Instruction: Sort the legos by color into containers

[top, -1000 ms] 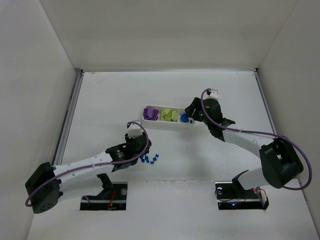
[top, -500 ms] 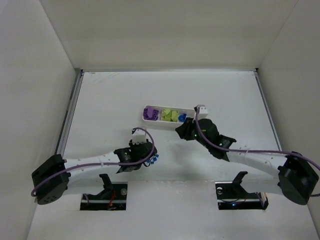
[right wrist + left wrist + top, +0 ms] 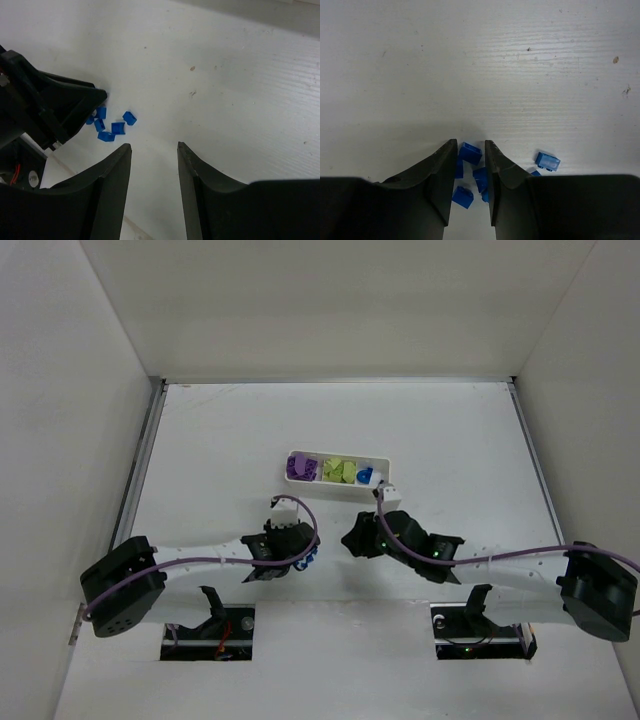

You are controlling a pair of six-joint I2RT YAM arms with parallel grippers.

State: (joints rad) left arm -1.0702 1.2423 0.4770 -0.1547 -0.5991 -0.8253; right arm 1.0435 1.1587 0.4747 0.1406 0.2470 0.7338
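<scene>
Left claw (image 3: pixel 470 144) astride blue legos (image 3: pixel 470 154) — right claw (image 3: pixel 154 146) spread, nearby

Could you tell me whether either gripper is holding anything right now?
Neither: the right gripper is open and empty; the left gripper straddles blue legos, apparently not clamped.

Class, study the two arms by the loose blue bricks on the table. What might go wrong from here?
1. The left tool straddles several tightly packed blue bricks; closing may pinch two at once or flick one away.
2. The open right tool points at the same pile, so the two tools might collide.
3. One stray brick lies outside the left tool's gap and could be nudged aside or missed.
</scene>
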